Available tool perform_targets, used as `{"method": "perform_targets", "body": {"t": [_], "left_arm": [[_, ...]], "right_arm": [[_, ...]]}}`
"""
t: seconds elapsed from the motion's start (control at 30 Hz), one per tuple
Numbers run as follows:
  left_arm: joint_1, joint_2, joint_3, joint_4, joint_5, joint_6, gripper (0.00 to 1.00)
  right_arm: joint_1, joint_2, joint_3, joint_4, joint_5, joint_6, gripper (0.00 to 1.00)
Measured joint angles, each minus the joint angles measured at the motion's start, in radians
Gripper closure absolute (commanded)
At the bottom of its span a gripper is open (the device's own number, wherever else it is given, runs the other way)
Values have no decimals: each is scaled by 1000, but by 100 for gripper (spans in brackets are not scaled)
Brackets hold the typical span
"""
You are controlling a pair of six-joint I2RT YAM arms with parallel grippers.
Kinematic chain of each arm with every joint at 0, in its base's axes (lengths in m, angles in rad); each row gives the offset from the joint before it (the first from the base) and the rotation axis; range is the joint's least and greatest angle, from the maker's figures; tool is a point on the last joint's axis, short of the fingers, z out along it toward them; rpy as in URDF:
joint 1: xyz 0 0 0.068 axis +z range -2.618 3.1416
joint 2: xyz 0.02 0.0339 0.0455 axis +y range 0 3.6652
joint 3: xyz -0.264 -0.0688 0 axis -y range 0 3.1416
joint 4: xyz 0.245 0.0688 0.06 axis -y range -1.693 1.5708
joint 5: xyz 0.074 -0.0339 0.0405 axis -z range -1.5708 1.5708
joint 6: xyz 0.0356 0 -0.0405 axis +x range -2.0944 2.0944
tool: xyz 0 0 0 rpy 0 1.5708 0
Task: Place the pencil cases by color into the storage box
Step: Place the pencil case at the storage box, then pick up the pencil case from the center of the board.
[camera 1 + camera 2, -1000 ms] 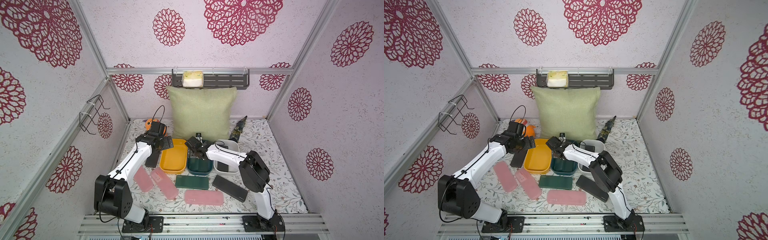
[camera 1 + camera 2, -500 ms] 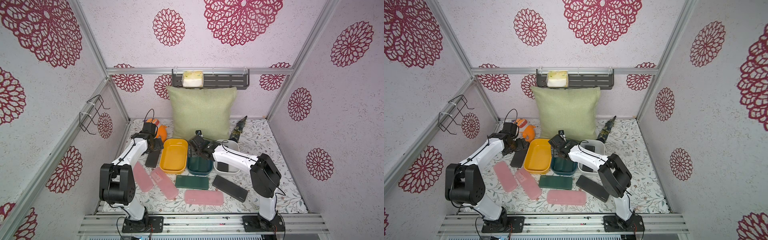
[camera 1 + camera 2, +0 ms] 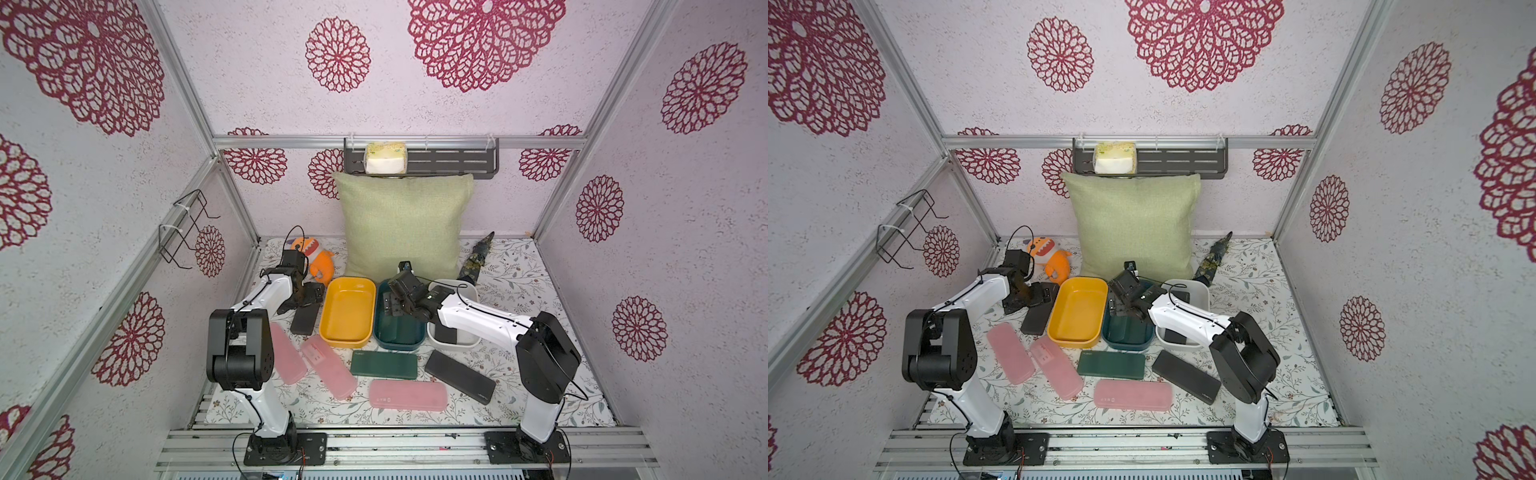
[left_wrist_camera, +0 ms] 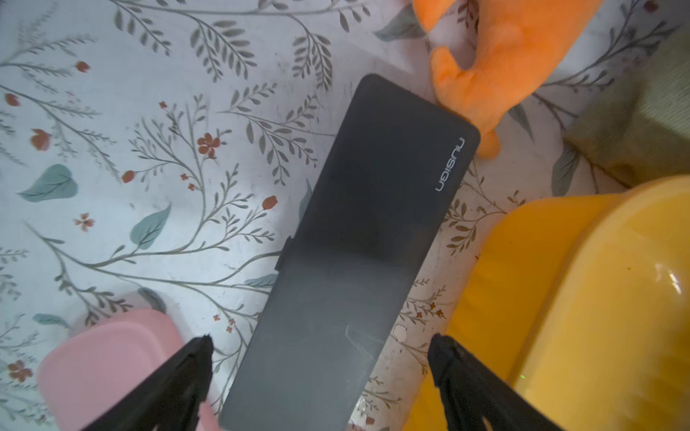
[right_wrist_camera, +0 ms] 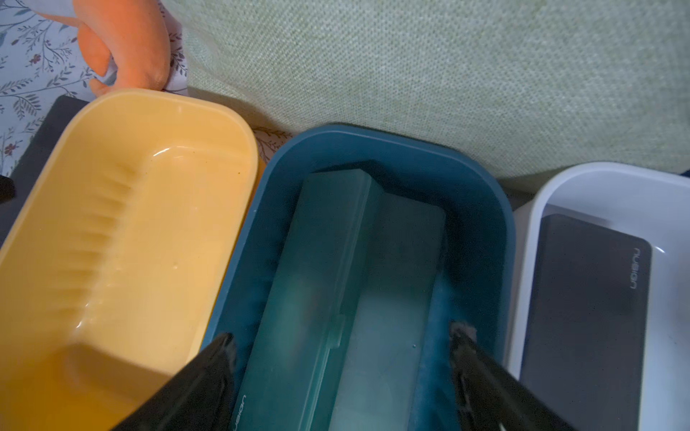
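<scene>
My left gripper (image 3: pixel 309 293) (image 4: pixel 321 341) is open, low over a black pencil case (image 4: pixel 358 242) (image 3: pixel 304 319) lying beside the yellow tub (image 3: pixel 349 311); a finger stands on each side of the case. My right gripper (image 3: pixel 392 301) (image 5: pixel 343 336) is open over the teal tub (image 5: pixel 474 209) (image 3: pixel 399 334), where two dark green cases (image 5: pixel 328 283) lie, one tilted. A black case (image 5: pixel 586 309) lies in the white tub (image 3: pixel 467 289). Three pink cases (image 3: pixel 286 359) (image 3: pixel 328 368) (image 3: pixel 407 395), a green case (image 3: pixel 383 364) and a black case (image 3: pixel 460 376) lie on the mat in front.
An orange plush toy (image 3: pixel 320 262) sits just behind the left gripper and touches the black case's far end. A green cushion (image 3: pixel 401 226) leans on the back wall behind the tubs, and a folded umbrella (image 3: pixel 478 257) lies to its right. Walls close in left and right.
My left arm has swung left and folded back, taking its gripper from the yellow tub's corner to over the black case. My right arm's elbow has moved right, its gripper still over the teal tub.
</scene>
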Motion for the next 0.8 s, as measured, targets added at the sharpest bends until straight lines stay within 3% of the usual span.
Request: {"method": "perform_targets", "body": {"t": [0.27,0.8], "left_arm": [[8,38,18,0,56,44,3],[18,144,82,-9,40,84,3]], "right_arm": [[-19,-45,-42,16,0,0,8],[-21,-43,-50,46,-37,1,8]]}}
